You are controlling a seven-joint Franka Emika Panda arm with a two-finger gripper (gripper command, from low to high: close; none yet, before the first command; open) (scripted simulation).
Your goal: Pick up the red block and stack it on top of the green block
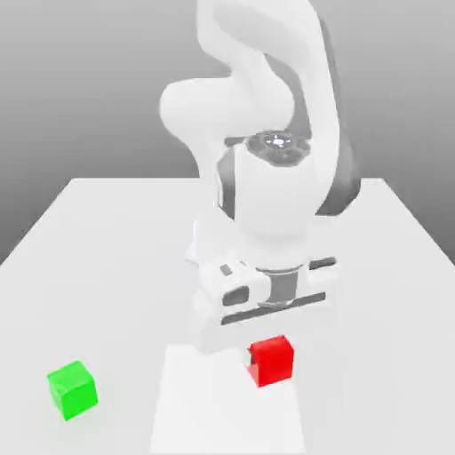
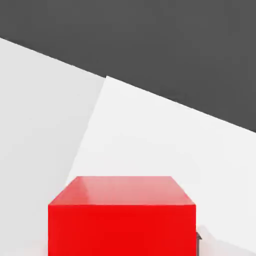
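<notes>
With the claw (image 1: pixel 264 354) clenched on the red block (image 1: pixel 271 360) low over the worktop (image 1: pixel 107 267), the green block (image 1: pixel 72 389) lies well apart toward the exterior view's left.

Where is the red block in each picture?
Exterior view: the red block sits low in the middle, right under the robot's hand, on the white table, with the green block off to the exterior view's left.
Hand view: the red block is seen up close.
Shared landmark: the white table under the block.
</notes>
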